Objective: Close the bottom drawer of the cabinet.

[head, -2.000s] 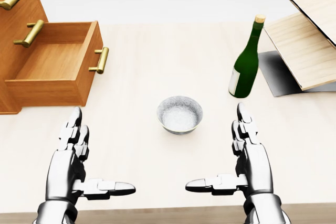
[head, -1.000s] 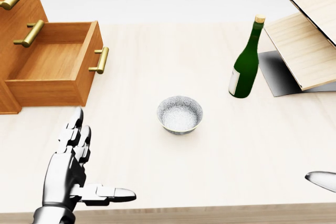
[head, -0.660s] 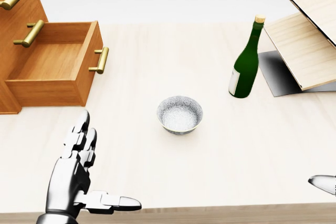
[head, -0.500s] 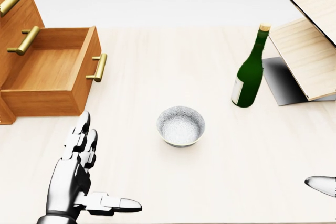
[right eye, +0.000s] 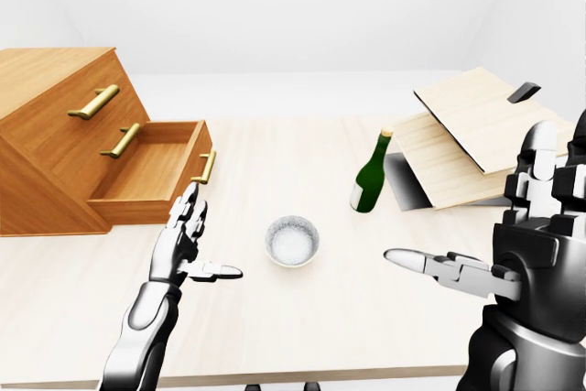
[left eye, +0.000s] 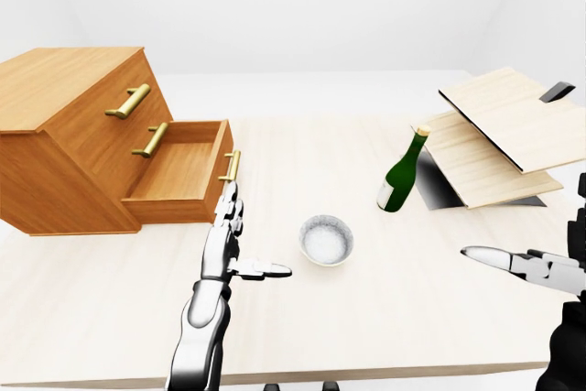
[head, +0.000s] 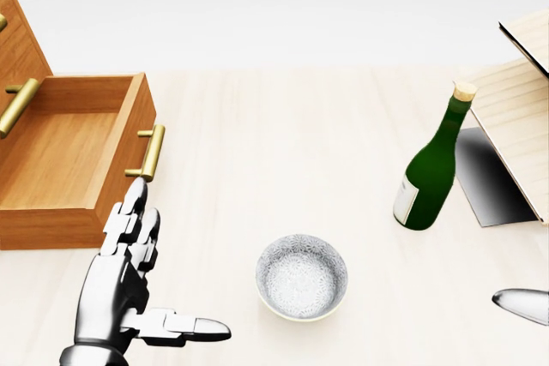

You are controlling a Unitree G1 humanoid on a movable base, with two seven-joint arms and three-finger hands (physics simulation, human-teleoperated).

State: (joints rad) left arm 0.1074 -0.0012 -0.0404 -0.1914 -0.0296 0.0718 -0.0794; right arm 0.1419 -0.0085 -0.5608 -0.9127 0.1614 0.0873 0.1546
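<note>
Left hand: the silver five-finger left hand (head: 120, 289) hangs low at the left of the head view, fingers (head: 130, 212) straight and spread apart, thumb stuck out sideways toward the right, holding nothing.
Right hand: the silver five-finger right hand (right eye: 522, 254) stands at the right edge of the right-eye view, fingers upright and apart, thumb pointing left, holding nothing; the head view catches only its thumb tip.
Table: a pale wooden tabletop (head: 283, 152) lies under both hands.
Bowl: a small round speckled grey-white bowl (head: 301, 278) sits on the table just right of the left thumb tip, not touching it.
Drawer: the open bottom drawer of light brown wood (head: 64, 160) lies just beyond the left fingertips and to their left, pulled well out of the cabinet.
Drawer handle: its brass bar handle (head: 151, 153) sits just above the left fingertips in the head view; whether they touch I cannot tell.
Cabinet: the brown wooden cabinet with brass handles (left eye: 69, 135) stands beyond and left of the left hand, its two upper drawers shut.
Bottle: a dark green glass bottle with a cork and white label (head: 433, 165) stands upright beyond the right thumb, well right of the bowl.
Boards: slanted pale wooden boards over a dark base (left eye: 499, 135) rise just right of the bottle, beyond the right hand.
</note>
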